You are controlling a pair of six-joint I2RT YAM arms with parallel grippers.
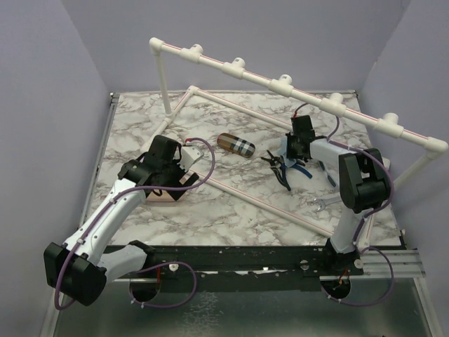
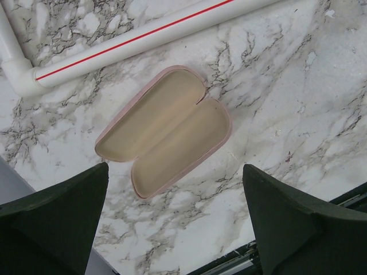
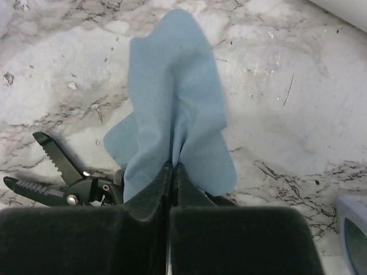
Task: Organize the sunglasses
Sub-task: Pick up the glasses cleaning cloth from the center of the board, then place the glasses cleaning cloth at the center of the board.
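Oblong pink case: open, beige lining showing.
Left fingers: spread above it.
Right fingers: pinching light-blue cloth.

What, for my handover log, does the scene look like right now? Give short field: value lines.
left gripper: open, above the pink case
pink case: lying open, empty, beside the white pipe
right gripper: shut on the blue cloth
blue cloth: bunched, one edge pinched between the fingers
pliers: on the table beside the cloth
brown plaid case: closed, mid-table
wrench: by the right arm
sunglasses: pale-framed, on the table right of the pliers, by the right arm
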